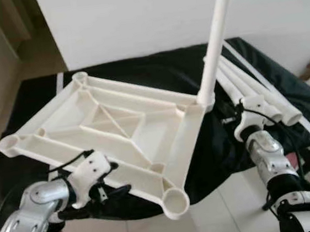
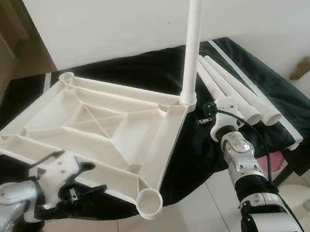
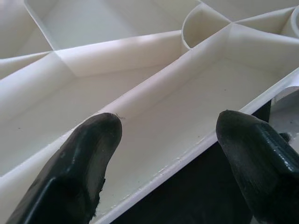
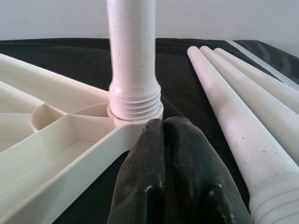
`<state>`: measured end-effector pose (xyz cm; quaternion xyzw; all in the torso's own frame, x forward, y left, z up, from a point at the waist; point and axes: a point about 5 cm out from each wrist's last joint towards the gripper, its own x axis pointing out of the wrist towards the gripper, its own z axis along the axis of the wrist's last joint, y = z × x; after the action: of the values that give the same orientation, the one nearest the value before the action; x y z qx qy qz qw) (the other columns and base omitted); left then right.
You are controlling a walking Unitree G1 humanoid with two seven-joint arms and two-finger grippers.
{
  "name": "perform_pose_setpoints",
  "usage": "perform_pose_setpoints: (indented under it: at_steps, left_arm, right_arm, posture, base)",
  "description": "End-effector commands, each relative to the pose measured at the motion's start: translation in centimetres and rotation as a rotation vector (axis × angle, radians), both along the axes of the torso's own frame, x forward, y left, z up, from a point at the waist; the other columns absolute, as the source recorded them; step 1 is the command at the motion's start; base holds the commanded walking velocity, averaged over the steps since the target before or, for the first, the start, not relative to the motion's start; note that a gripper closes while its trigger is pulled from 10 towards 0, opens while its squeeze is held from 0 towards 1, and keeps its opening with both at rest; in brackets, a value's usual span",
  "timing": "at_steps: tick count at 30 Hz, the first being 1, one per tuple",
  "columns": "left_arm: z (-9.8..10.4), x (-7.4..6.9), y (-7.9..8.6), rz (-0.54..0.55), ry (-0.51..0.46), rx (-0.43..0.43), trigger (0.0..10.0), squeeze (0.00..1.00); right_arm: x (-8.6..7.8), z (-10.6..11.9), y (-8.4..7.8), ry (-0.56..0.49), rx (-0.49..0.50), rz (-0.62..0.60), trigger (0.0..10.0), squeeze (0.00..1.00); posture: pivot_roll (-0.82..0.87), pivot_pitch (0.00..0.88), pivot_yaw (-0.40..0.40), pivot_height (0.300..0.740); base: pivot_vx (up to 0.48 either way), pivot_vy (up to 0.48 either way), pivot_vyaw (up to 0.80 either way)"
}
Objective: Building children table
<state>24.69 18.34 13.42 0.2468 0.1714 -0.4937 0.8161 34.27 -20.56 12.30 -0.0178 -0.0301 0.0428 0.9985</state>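
- The black cloth point(image 1: 139, 73) covers the surface in front of me, and everything I am working with lies on it.
- The white tabletop point(image 1: 111, 126) lies upside down on the cloth, ribbed underside up, with a round socket at each corner; its near corner socket point(image 1: 176, 201) juts past the cloth's edge and is empty.
- One leg point(image 1: 216, 37) already stands upright in the right-hand far corner socket. In the right wrist view its threads point(image 4: 134, 101) are partly exposed above the collar, so I judge it is not fully screwed home.
- Three spare legs point(image 2: 236, 99) lie side by side on the cloth, just to the right of the fitted one.
- My left gripper point(image 3: 163, 149) sits at the tabletop's near-left edge, fingers parted and straddling the rim, not clamped on it.
- My right gripper point(image 4: 170, 154) is low on the cloth, near the base of the standing leg, fingers pressed together and holding nothing.
- I read the step as leg fitting, one of four in place.
- Next I need the right fingers released and closed round a leg, either to finish turning the standing one or to lift a spare, while the left steadies the tabletop against twisting.
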Motion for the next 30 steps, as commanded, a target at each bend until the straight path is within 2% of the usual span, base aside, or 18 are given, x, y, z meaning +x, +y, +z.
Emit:
perform_pose_setpoints:
  at_steps: [1, 2, 3, 5, 6, 7, 9, 12, 17, 21, 22, 24, 27, 29, 30]
  left_arm:
    - [-1.9, 0.4, 0.9, 0.137, 0.026, 0.1, 10.0, 0.0]
    - [-1.9, 0.4, 0.9, 0.137, 0.026, 0.1, 10.0, 0.0]
    - [-1.8, 0.1, 0.7, 0.086, 0.023, 0.108, 10.0, 0.0]
    - [-1.4, 0.0, 0.6, 0.067, 0.033, 0.074, 10.0, 0.0]
    - [-0.5, -0.1, 0.5, 0.046, 0.047, -0.019, 10.0, 0.0]
    - [0.2, -0.2, 0.4, 0.034, 0.043, -0.071, 10.0, 0.0]
    - [1.1, -0.2, 0.3, 0.017, 0.036, -0.136, 10.0, 0.0]
    - [1.7, -0.5, 0.3, -0.02, 0.037, -0.176, 10.0, 0.0]
    - [1.2, -0.5, 0.2, -0.033, 0.037, -0.118, 10.0, 0.0]
    - [0.2, -0.9, 0.3, -0.056, 0.053, -0.032, 10.0, 0.0]
    - [-0.4, -1.2, 0.5, -0.069, 0.079, 0.024, 10.0, 0.0]
    - [-1.0, -1.6, 0.8, -0.089, 0.097, 0.077, 10.0, 0.0]
    - [-1.1, -1.8, 0.8, -0.096, 0.1, 0.087, 10.0, 0.0]
    - [-0.4, -1.6, 0.2, -0.089, 0.092, -0.003, 10.0, 0.0]
    - [-0.4, -1.6, 0.2, -0.089, 0.092, -0.003, 10.0, 0.0]
  right_arm:
    - [-0.1, -0.1, 0.0, 0.008, 0.001, 0.005, 10.0, 0.0]
    - [-0.1, -0.1, 0.0, 0.008, 0.001, 0.005, 10.0, 0.0]
    - [-0.2, -0.1, 0.1, 0.008, 0.002, 0.007, 10.0, 0.0]
    - [-0.2, -0.1, 0.1, 0.008, 0.003, 0.007, 10.0, 0.0]
    - [-0.2, -0.2, 0.1, 0.009, 0.003, 0.005, 10.0, 0.0]
    - [-0.2, -0.2, 0.1, 0.01, 0.004, 0.004, 10.0, 0.0]
    - [-0.2, -0.3, 0.1, 0.011, 0.006, 0.002, 10.0, 0.0]
    - [-0.3, -0.3, 0.1, 0.011, 0.009, 0.0, 10.0, 0.0]
    - [-0.3, -0.4, 0.5, 0.012, 0.013, 0.006, 10.0, 0.0]
    - [-0.3, -0.4, 0.5, 0.014, 0.013, 0.007, 10.0, 0.0]
    - [-0.3, -0.5, 0.4, 0.015, 0.011, 0.006, 10.0, 0.0]
    - [-0.3, -0.5, 0.4, 0.016, 0.009, 0.006, 10.0, 0.0]
    - [-0.3, -0.5, 0.4, 0.016, 0.009, 0.006, 10.0, 0.0]
    - [-0.3, -0.5, 0.4, 0.016, 0.01, 0.006, 10.0, 0.0]
    - [-0.3, -0.5, 0.4, 0.016, 0.01, 0.006, 10.0, 0.0]
  posture:
    - [0.09, 0.0, 0.001, 0.74]
    - [0.09, 0.0, 0.001, 0.74]
    - [0.09, 0.0, 0.004, 0.74]
    - [0.09, 0.0, 0.006, 0.74]
    - [0.09, 0.0, 0.009, 0.74]
    - [0.09, 0.0, 0.009, 0.74]
    - [0.09, 0.0, 0.011, 0.74]
    - [0.09, 0.0, 0.014, 0.74]
    - [0.09, 0.0, 0.017, 0.74]
    - [0.09, 0.0, 0.016, 0.74]
    - [0.09, 0.0, 0.015, 0.74]
    - [0.09, 0.0, 0.015, 0.74]
    - [0.09, 0.0, 0.016, 0.74]
    - [0.09, 0.0, 0.013, 0.74]
    - [0.09, 0.0, 0.013, 0.74]
  base:
    - [0.0, 0.0, 0.0]
    - [0.0, 0.0, 0.0]
    - [0.0, 0.0, 0.0]
    - [0.0, 0.0, 0.0]
    - [0.0, 0.0, 0.0]
    - [0.0, 0.0, 0.0]
    - [0.0, 0.0, 0.0]
    - [0.0, 0.0, 0.0]
    - [0.0, 0.0, 0.0]
    - [0.0, 0.0, 0.0]
    - [0.0, 0.0, 0.0]
    - [0.0, 0.0, 0.0]
    - [0.0, 0.0, 0.0]
    - [0.0, 0.0, 0.0]
    - [0.0, 0.0, 0.0]
